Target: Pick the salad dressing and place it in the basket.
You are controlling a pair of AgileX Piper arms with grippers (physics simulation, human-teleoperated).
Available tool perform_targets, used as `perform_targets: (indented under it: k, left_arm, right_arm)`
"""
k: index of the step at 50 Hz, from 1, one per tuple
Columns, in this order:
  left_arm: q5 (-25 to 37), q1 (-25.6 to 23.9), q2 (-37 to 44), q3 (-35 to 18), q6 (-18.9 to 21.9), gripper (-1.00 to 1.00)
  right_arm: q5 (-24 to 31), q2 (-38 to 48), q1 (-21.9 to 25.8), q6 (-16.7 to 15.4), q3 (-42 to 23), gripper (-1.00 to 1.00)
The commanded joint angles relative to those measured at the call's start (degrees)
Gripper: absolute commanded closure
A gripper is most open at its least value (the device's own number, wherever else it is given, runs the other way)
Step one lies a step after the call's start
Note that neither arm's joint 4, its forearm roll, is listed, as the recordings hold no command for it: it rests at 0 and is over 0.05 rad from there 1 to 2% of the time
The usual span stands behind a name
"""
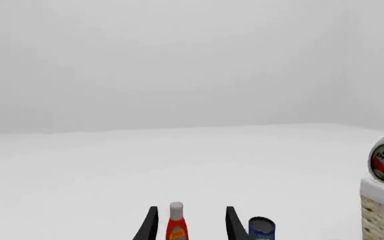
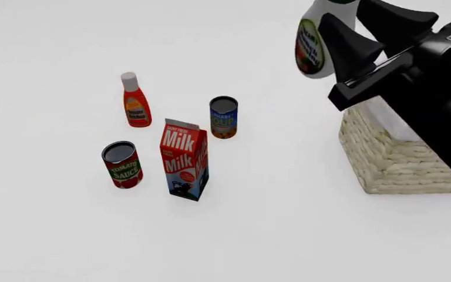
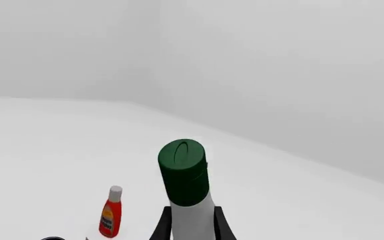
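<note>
My right tool (image 2: pixel 356 36) is squeezed onto the dressing (image 2: pixel 316 47), one finger on each side of the white bottle below its green cap (image 3: pixel 184 170). I hold the dressing up in the air, above the counter (image 2: pixel 288 223), by the far left corner of the basket (image 2: pixel 394 161). The basket sits on the counter under my right arm.

My left tool (image 1: pixel 190 225) is open, with nothing in it. Out past it stand a red bottle (image 2: pixel 135 101) and a blue can (image 2: pixel 223 117). Nearer me stand a milk box (image 2: pixel 184 159) and a tomato can (image 2: pixel 122 164).
</note>
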Motion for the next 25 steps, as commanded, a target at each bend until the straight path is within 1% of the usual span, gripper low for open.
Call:
perform_targets:
  k: [1,3,7,11,16,21,23,25]
  left_arm:
    - [-0.72,5.43,-8.60,9.16,0.91,-1.00]
    - [-0.95,5.89,-9.59,10.69,1.46,-1.00]
    - [0.18,6.11,-12.47,12.86,0.83,-1.00]
    - [4.70,6.63,-17.44,13.20,1.33,-1.00]
    - [7.13,7.69,-19.37,13.20,0.94,-1.00]
    - [7.94,8.18,-19.36,13.20,0.79,-1.00]
    - [8.08,8.33,-19.41,13.20,0.61,-1.00]
    - [8.58,8.93,-19.38,13.20,-0.12,-1.00]
  right_arm:
    - [0.95,-3.32,-3.16,1.43,-1.26,1.00]
    - [1.23,-3.87,-3.86,1.82,-1.62,1.00]
    - [1.83,-4.78,-5.17,2.13,-2.46,1.00]
    - [2.39,-5.48,-6.87,2.31,-3.50,1.00]
    - [3.11,-5.93,-8.88,2.60,-4.58,1.00]
    - [3.60,-6.16,-12.21,3.51,-5.72,1.00]
    - [3.69,-6.16,-12.71,3.64,-5.89,1.00]
    - [3.87,-6.09,-14.03,3.76,-6.32,1.00]
